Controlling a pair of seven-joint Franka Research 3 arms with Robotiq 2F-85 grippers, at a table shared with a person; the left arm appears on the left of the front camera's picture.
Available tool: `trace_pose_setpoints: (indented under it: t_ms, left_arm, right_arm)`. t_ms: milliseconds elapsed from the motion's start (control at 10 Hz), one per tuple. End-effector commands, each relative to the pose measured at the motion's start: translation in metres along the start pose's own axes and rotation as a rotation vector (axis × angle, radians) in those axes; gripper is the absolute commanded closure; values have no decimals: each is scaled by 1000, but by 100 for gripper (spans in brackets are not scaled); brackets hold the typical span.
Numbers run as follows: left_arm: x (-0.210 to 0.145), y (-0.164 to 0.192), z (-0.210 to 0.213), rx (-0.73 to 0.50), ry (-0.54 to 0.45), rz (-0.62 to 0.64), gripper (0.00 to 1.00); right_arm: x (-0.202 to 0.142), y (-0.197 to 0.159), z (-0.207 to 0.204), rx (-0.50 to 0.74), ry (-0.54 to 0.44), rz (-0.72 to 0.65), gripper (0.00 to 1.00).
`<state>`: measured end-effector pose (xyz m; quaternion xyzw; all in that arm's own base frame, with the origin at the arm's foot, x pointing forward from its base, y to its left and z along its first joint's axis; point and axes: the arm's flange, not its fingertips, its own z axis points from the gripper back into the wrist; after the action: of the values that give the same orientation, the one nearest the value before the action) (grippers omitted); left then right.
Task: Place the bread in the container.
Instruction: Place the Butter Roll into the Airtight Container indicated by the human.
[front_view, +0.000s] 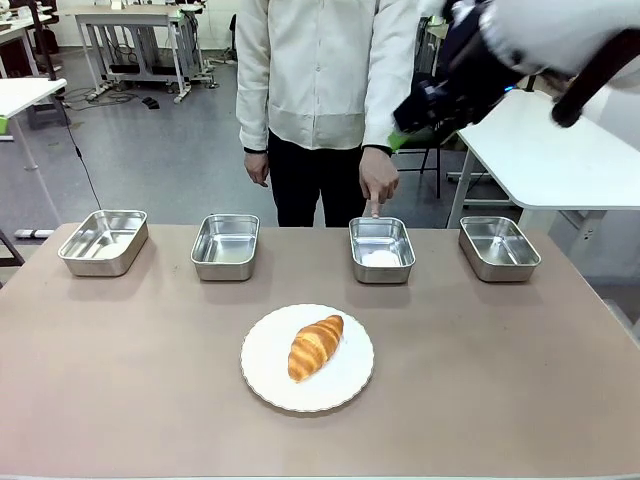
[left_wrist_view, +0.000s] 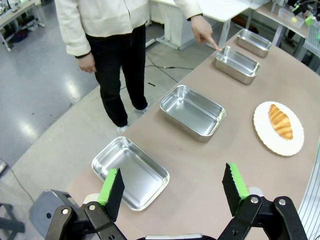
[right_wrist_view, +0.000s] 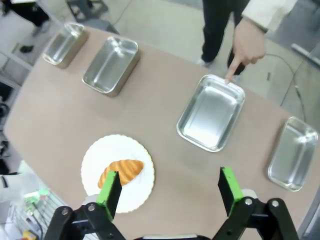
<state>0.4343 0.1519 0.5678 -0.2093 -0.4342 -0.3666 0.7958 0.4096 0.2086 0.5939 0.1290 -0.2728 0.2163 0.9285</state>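
Note:
The golden-brown croissant lies on a round white plate in the near middle of the table. At the table's far side a person's finger touches the far rim of one steel tray, the container, third from the left. My right gripper hangs high at the upper right, far above the table. Seen from the right wrist, the right gripper is open and empty above the croissant and the pointed-at tray. My left gripper is open too, high over the table's left end, with the croissant far off.
Three more steel trays stand in the same far row: far left, second from left, far right. The person stands behind the table's far edge. A white table is behind at right.

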Motion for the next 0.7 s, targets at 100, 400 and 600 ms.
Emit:
trace_pose_setpoints:
  t_ms: [100,400,600]
  left_arm:
    - [1,-1,2,3,-13,0,0]
    - [1,-1,2,3,-13,0,0]
    - [1,-1,2,3,-13,0,0]
  right_arm:
    - [-9,61,-46,-184,78,-192,0]
    - [-52,109,-119,-197,270,-299,0]
    - [-68,117,-127,-117,307,-357,0]
